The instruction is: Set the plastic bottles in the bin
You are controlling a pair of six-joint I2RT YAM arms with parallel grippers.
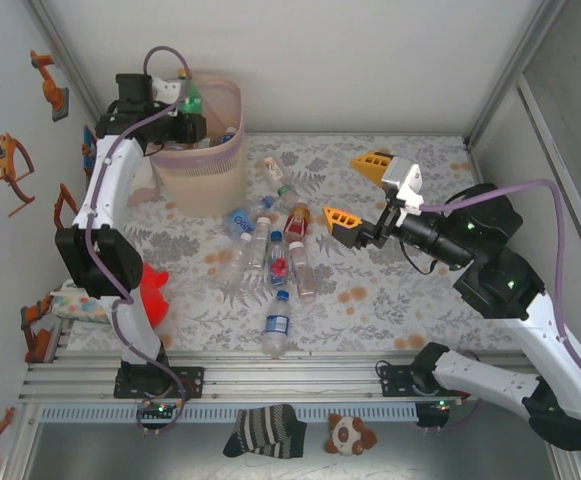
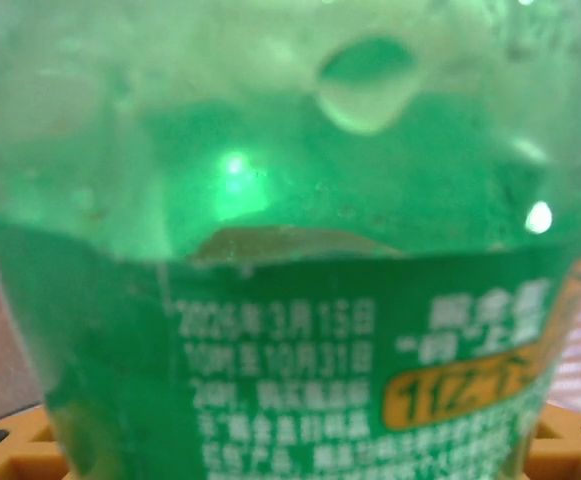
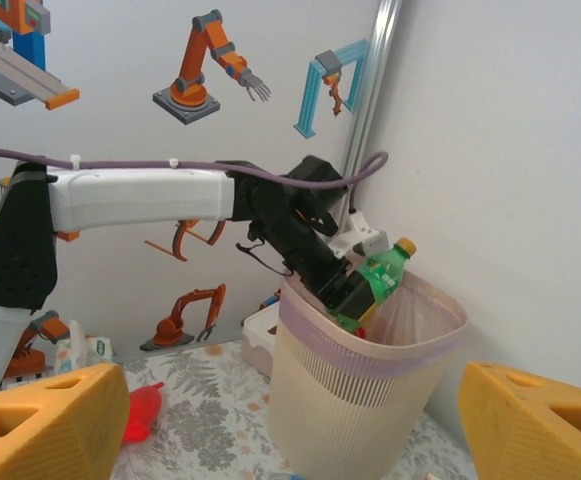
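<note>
Left gripper clenched on a green bottle (yellow cap tilted upward) over the pink-lined bin, right gripper spread wide, empty, beside scattered bottles on floral table

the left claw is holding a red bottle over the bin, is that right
Not quite: the bottle is green, not red. The left claw is holding a green bottle over the bin, as the right wrist view shows.

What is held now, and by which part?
The left gripper holds a green bottle by its labelled body, over the bin. The right gripper is open and holds nothing.
</note>
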